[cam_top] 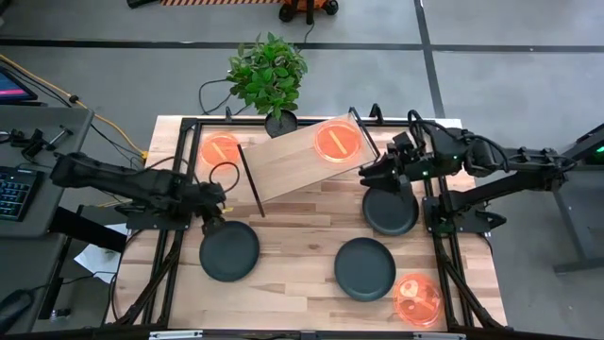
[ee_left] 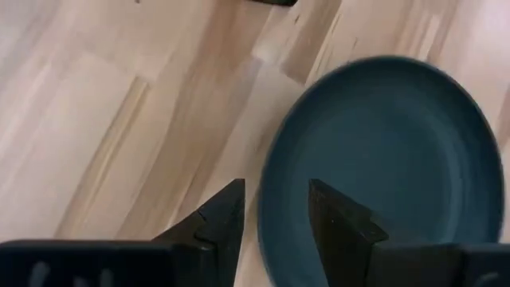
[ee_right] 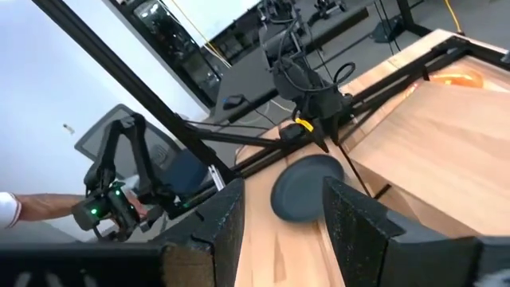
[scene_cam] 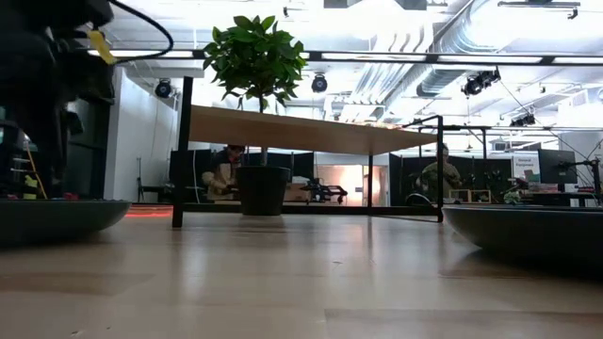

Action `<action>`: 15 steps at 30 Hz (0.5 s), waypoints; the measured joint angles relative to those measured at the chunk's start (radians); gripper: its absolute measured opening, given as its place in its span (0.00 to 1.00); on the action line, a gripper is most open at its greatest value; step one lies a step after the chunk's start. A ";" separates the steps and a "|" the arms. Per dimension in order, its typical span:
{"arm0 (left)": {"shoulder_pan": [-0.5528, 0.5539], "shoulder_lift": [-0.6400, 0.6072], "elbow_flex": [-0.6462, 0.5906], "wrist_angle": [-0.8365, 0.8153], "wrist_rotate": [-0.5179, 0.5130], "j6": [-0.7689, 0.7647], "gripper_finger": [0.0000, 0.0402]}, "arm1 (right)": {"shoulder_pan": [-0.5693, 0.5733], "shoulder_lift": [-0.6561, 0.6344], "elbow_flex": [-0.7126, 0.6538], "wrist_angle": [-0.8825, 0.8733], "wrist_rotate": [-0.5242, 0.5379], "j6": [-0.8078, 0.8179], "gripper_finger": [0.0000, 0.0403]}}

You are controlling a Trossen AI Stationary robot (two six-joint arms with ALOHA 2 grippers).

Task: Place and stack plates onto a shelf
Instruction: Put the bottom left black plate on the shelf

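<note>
Left tool, fingers apart, hovers above the rim of a dark plate on the desk; right tool, also apart, hovers empty.

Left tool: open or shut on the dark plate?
Open. The left tool has its two fingers apart, above the rim of the round matte dark grey plate, which lies flat on the wooden tabletop.
</note>
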 joint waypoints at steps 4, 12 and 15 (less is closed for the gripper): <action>0.000 0.043 -0.038 0.093 0.003 0.005 0.31 | 0.000 0.000 0.000 -0.032 0.014 0.000 0.37; 0.001 0.124 -0.060 0.182 -0.071 0.068 0.31 | 0.000 0.000 -0.001 -0.073 0.056 -0.027 0.37; 0.000 0.152 -0.061 0.212 -0.055 0.129 0.31 | 0.000 0.000 -0.001 -0.081 0.058 -0.035 0.37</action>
